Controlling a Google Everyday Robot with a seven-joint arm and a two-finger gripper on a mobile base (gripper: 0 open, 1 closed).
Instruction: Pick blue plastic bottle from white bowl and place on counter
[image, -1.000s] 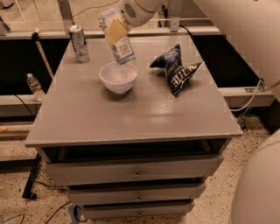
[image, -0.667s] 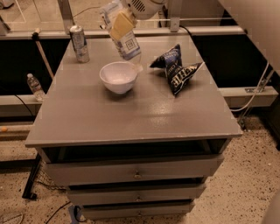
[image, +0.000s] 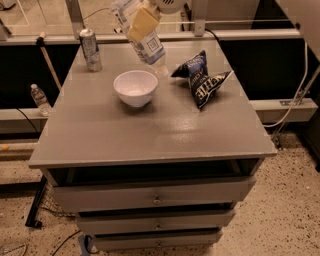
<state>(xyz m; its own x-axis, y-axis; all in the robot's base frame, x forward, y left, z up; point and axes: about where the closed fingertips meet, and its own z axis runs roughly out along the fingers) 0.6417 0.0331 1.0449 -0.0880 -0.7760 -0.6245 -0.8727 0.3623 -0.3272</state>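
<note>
My gripper (image: 142, 22) is at the top of the camera view, above and behind the white bowl (image: 135, 87). Its yellowish fingers (image: 144, 20) are shut on the blue plastic bottle (image: 150, 47), a clear bottle with a pale blue-and-white label. The bottle hangs tilted in the air, cap end down and to the right, above the bowl's far right rim. The bowl is empty and stands on the grey counter (image: 150, 135) left of centre.
A silver can (image: 90, 49) stands at the counter's back left. A dark blue chip bag (image: 202, 79) lies right of the bowl. A small water bottle (image: 39, 99) sits on a ledge left of the cabinet. Three drawers (image: 155, 200) face me.
The gripper has lifted the bottle higher and carried it a little right, from just over the bowl to above the bowl's far right rim.
</note>
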